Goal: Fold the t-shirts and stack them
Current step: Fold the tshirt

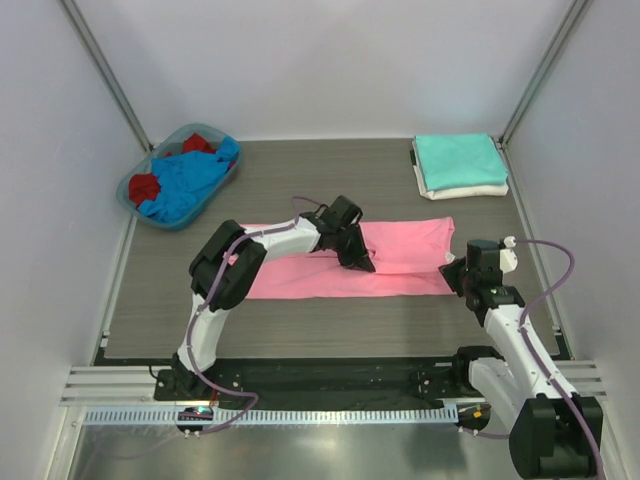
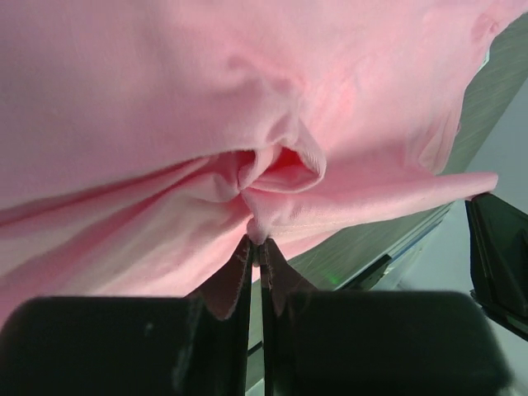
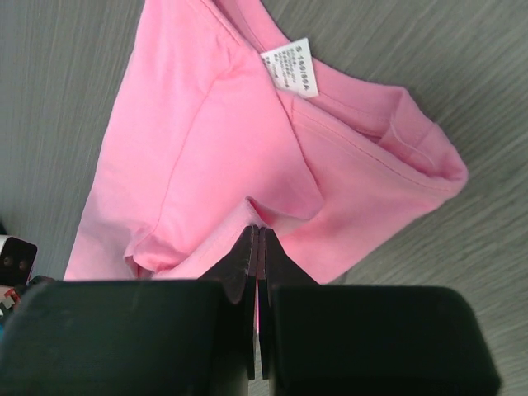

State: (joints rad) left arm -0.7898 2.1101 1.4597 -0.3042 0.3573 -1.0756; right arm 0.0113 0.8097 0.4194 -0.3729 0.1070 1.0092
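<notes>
A: What did the top view show?

B: The pink t-shirt [image 1: 300, 275] lay as a long strip across the middle of the table [image 1: 300, 170], running from left to right. The left gripper [image 1: 358, 262] was down on the strip's middle, and the right gripper [image 1: 453, 270] was at its right end

A: And the other shirts?

B: In the far right corner a folded teal t-shirt [image 1: 458, 158] lay on top of a folded white t-shirt [image 1: 465, 189]. In the far left corner stood the basket [image 1: 128, 190], with a crumpled blue t-shirt [image 1: 190, 180] and a red t-shirt [image 1: 145, 187] in it

A: What about the left wrist view?

B: The pink t-shirt [image 2: 165, 99] filled nearly the whole picture. The left gripper [image 2: 256, 243] was clenched, its tips pinching a small gathered pucker of the cloth, with creases running out from that spot. A strip of table [image 2: 371, 247] showed on the right

A: And the right wrist view?

B: The right gripper [image 3: 257, 231] was clamped on the pink t-shirt [image 3: 206, 140] too, its fingers pressed together on a fold at the cloth's edge. A white label [image 3: 291, 68] lay face up near the top of the shirt, and bare table [image 3: 462, 82] showed on both sides
</notes>
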